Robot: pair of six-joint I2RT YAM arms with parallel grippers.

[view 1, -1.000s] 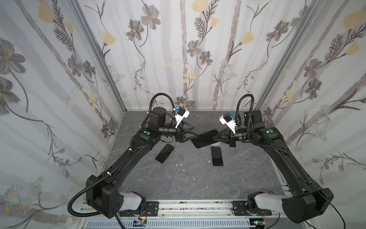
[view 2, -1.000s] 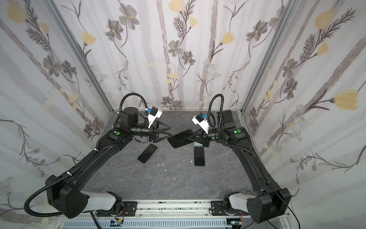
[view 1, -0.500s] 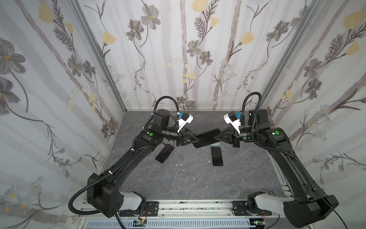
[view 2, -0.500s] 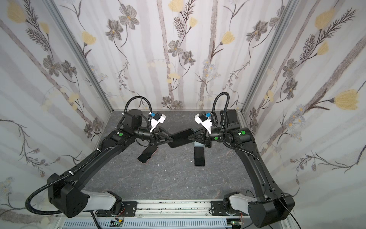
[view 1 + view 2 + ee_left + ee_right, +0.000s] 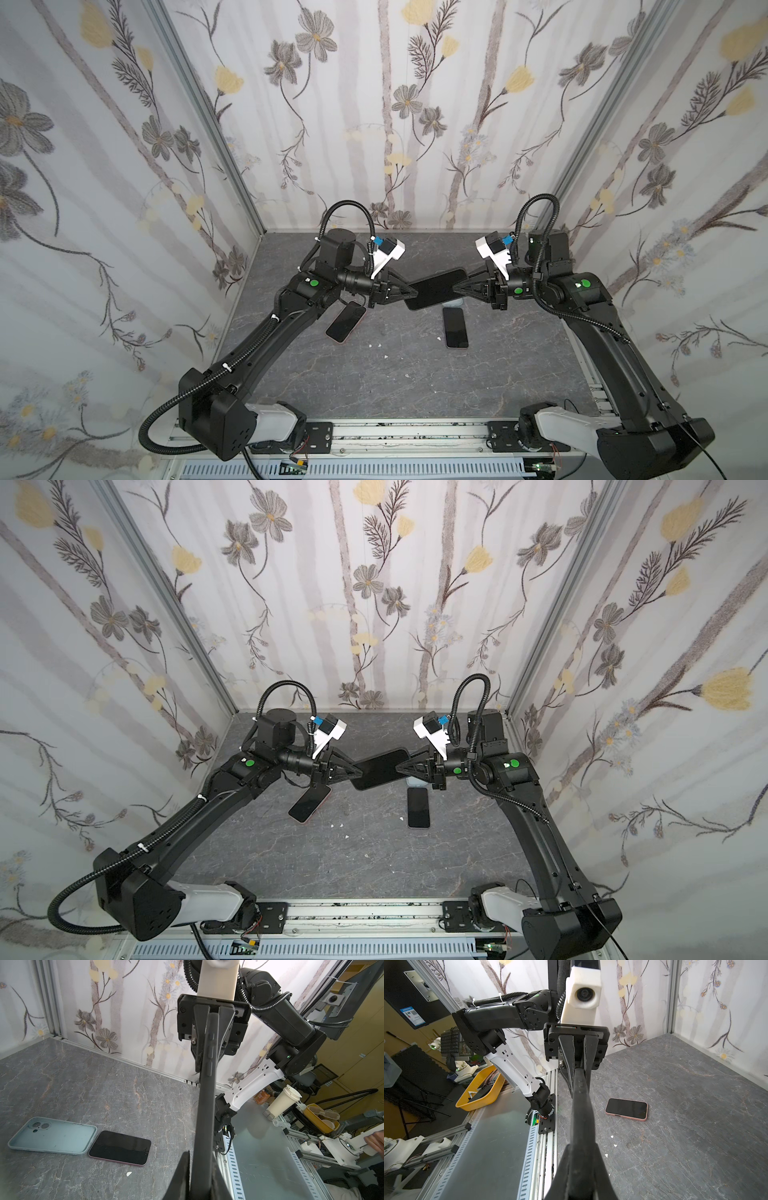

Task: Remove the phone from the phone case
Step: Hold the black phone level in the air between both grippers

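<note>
Black, matte: the cased phone [image 5: 436, 289] [image 5: 380, 769] hangs in the air above the middle of the table, toward the back wall. It is held by its two short ends. Seen edge-on in the left wrist view [image 5: 205, 1105], its side shows raised button covers.

Left gripper [image 5: 411, 294] [image 5: 357, 773]: jaws pressed onto the phone's left end, one finger on each flat face; the right wrist view shows that clamp at the far end [image 5: 579, 1059].

Right gripper [image 5: 455, 288] [image 5: 399, 766]: clenched on the opposite end in the same way.

Below, on the grey marbled table [image 5: 395, 374]:
- A bare dark phone [image 5: 456, 327] [image 5: 120, 1148], face up, just in front of the held one.
- A pale blue empty case [image 5: 52, 1135], open side up, short end against that phone, touching or nearly so.
- A pink-edged phone [image 5: 346, 321] [image 5: 626, 1109], lying aslant, partly under the left arm.
</note>
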